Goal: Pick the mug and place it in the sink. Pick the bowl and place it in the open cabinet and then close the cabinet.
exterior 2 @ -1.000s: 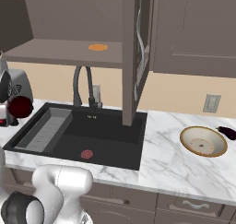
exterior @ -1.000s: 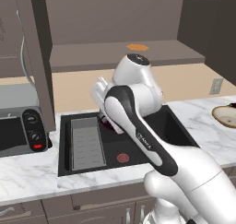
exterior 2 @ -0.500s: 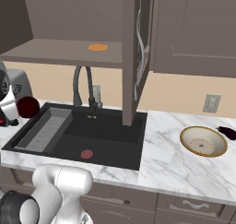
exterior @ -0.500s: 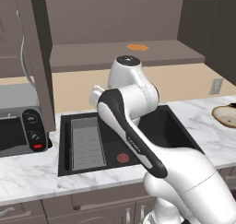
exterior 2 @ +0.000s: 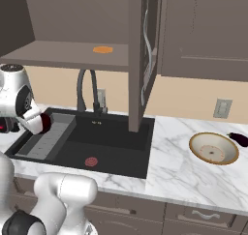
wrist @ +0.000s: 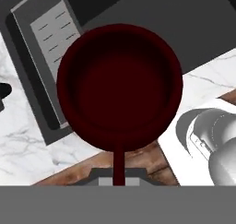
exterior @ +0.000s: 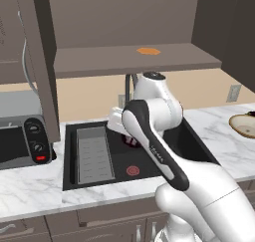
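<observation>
- Change: over the last second the arm has swung the mug (exterior 2: 42,123) from beside the sink's left edge to above the basin beside the grey ribbed tray (exterior: 92,154); the first placement looks close to release.
- Gripper (wrist: 119,172): fingers clamped on the mug's thin handle.
- Mug position: held in the air over the left part of the sink (exterior 2: 111,137), clear of the basin floor.
- Mug orientation: in the hand view its open mouth faces the camera, so the long axis runs along the gripper's line; the handle points back toward the fingers.
- Bowl (exterior 2: 213,149): on the counter to the right, untouched.
- Cabinet (exterior 2: 145,55): door open, shelf bare but for an orange patch (exterior 2: 102,49).
</observation>
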Available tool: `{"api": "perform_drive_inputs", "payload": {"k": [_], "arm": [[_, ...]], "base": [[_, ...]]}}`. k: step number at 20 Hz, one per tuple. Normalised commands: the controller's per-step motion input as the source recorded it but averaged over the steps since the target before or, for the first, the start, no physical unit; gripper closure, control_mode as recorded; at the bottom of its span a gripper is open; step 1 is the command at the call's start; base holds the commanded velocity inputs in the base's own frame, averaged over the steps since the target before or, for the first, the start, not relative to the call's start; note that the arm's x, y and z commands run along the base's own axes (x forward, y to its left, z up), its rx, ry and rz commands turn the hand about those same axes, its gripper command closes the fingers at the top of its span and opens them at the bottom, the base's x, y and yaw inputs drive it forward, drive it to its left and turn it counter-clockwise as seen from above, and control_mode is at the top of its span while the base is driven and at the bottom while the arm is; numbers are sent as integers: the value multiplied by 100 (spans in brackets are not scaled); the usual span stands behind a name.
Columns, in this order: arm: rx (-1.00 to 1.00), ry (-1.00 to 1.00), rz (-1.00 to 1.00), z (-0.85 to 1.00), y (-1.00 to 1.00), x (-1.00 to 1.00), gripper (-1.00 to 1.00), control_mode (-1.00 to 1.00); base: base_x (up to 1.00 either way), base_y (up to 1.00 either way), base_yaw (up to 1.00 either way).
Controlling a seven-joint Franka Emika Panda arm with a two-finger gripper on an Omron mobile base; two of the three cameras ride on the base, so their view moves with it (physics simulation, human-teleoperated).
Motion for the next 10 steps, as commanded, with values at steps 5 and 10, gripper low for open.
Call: {"api": "perform_drive_inputs", "payload": {"k": [5, 10], "arm": [[-16, -2, 29, -42, -5, 0, 100, -100], [-10, -4, 25, -30, -23, 0, 100, -100]], "base": [[0, 0, 0], [0, 0, 0]]}}
